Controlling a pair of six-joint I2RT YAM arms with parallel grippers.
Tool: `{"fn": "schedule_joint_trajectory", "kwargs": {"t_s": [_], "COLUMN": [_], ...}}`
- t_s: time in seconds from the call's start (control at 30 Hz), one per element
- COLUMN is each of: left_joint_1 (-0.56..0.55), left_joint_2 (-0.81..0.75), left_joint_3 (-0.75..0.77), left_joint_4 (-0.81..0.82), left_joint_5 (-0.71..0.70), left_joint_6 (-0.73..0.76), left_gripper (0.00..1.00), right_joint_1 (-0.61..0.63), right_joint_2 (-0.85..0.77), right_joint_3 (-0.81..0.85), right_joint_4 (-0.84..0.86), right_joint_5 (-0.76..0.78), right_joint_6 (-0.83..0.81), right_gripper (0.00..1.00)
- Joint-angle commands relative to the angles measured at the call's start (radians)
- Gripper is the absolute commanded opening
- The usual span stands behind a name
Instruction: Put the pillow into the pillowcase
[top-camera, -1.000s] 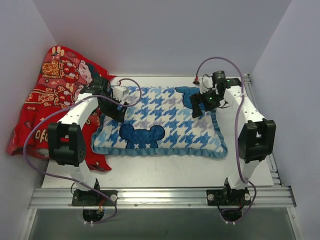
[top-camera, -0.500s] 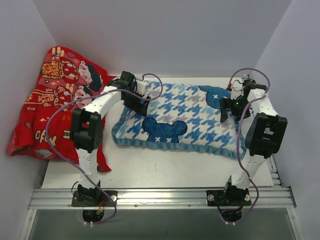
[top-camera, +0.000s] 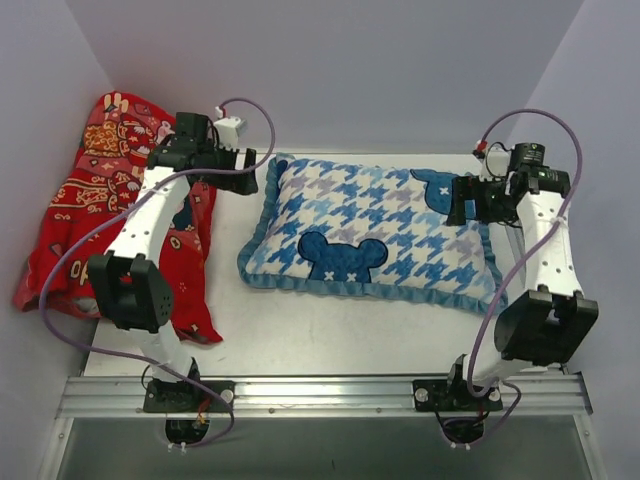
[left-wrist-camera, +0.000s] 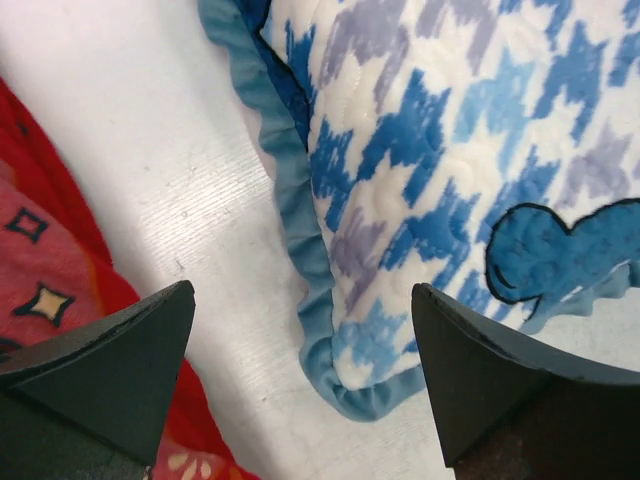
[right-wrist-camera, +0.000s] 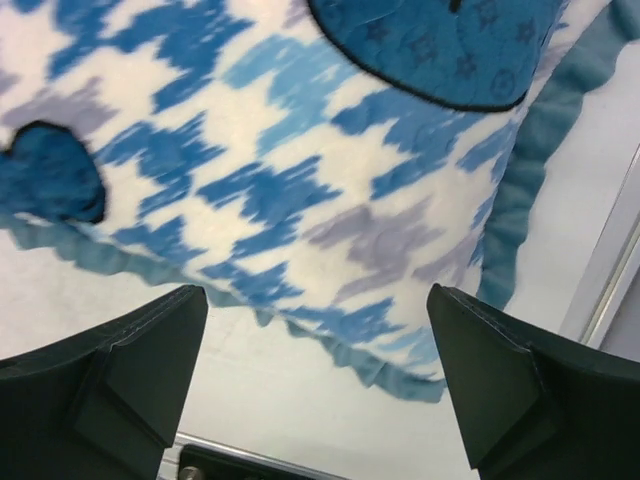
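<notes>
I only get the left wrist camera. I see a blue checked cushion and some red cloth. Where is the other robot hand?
Observer: The right gripper hangs open above the far right part of the pillowcase, holding nothing.
Operator: How many bear heads are on it?
Observer: Two: one bear head in the middle, a second bear head at the far right, by that gripper.
Operator: Can you see the white pillow?
Observer: No bare pillow shows in any view; the pillowcase looks plump.

One pillowcase (top-camera: 375, 240), one red cloth (top-camera: 90, 200)
</notes>
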Motion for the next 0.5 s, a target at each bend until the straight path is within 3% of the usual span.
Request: {"fn": "schedule_joint_trajectory", "kwargs": {"t_s": [0.0,0.27,0.47], "left_joint_1": [-0.041,-0.075,-0.122], "left_joint_2": [-0.142,-0.332,-0.432], "left_joint_3": [-0.022,-0.399,-0.544], "left_joint_4": [-0.042,0.018,0.042], "left_joint_5": [-0.061,-0.156,-0.187], "left_joint_6": [-0.002,0.005,-0.030], "left_gripper": [0.98,0.97,0.97], "right_joint_1": [0.016,0.029,0.039], "right_joint_2": [-0.130,-0.366,-0.472], "right_joint_3": [-0.085,-0.473,-0.547], "right_joint_4": [-0.069,-0.054,-0.063], "right_joint_5": [-0.108,-0.168,-0.168], "right_joint_6": [0.099,0.091,0.082], "right_gripper": [1.00,1.00,1.00]}}
